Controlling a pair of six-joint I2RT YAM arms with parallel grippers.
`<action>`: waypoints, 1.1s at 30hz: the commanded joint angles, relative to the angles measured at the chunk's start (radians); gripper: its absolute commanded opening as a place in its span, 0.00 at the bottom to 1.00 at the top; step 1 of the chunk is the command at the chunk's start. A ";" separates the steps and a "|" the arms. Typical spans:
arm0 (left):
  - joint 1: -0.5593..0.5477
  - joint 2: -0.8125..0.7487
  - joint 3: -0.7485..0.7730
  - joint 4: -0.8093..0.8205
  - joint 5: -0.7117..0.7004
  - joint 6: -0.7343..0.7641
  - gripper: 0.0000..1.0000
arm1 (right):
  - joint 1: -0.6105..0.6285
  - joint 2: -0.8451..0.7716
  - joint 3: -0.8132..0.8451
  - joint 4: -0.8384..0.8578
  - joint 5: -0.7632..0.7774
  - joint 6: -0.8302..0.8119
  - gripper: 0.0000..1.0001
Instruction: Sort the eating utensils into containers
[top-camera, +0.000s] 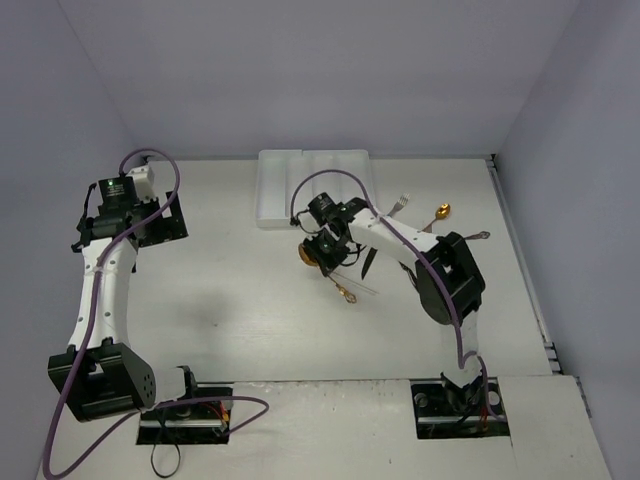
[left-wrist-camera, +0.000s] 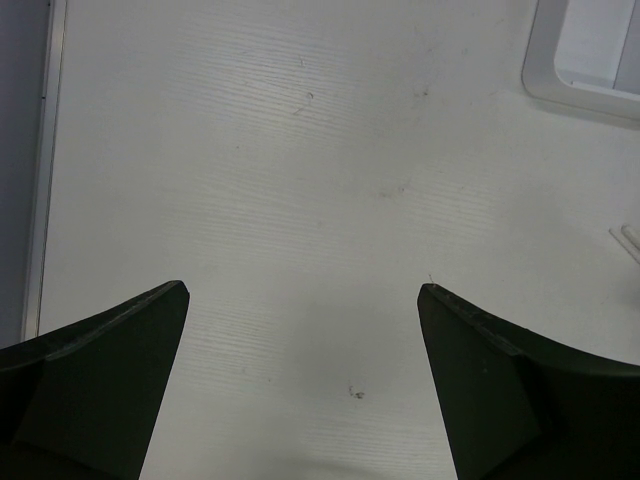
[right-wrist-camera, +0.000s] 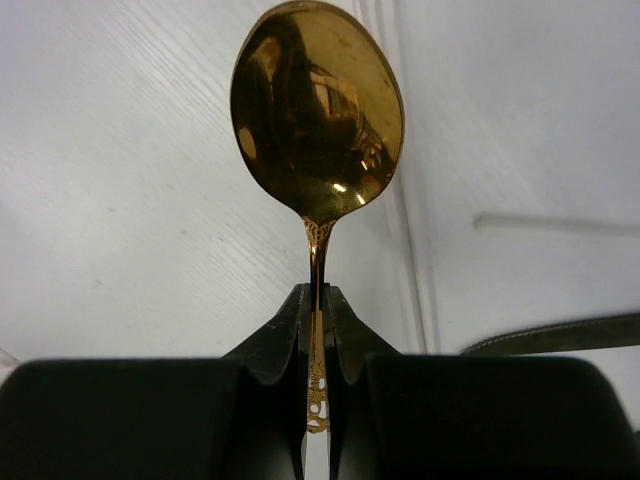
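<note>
My right gripper (right-wrist-camera: 317, 295) is shut on the handle of a gold spoon (right-wrist-camera: 318, 110), whose bowl sticks out ahead of the fingertips. From above, that spoon (top-camera: 306, 257) and the right gripper (top-camera: 322, 248) are just in front of the white cutlery tray (top-camera: 312, 185). Loose utensils lie to the right: a second gold spoon (top-camera: 441, 212), a silver fork (top-camera: 400, 204) and a black knife (top-camera: 367, 262). My left gripper (left-wrist-camera: 303, 290) stands open over bare table at the far left, holding nothing. A corner of the tray (left-wrist-camera: 560, 90) shows in its view.
Another slim utensil (top-camera: 480, 236) lies near the table's right edge. A dark knife (right-wrist-camera: 560, 335) and pale slim pieces (right-wrist-camera: 560, 222) lie on the table under the right gripper. Walls close in the back and both sides.
</note>
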 joint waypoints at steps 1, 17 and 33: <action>0.004 -0.011 0.064 0.042 0.010 0.003 0.97 | -0.058 -0.147 0.176 -0.002 -0.109 0.013 0.00; 0.004 -0.121 -0.022 0.205 -0.015 -0.029 0.97 | -0.381 0.196 0.802 0.068 -0.028 0.166 0.00; 0.004 -0.069 -0.030 0.213 -0.004 -0.059 0.97 | -0.445 0.387 0.852 0.255 -0.014 0.235 0.00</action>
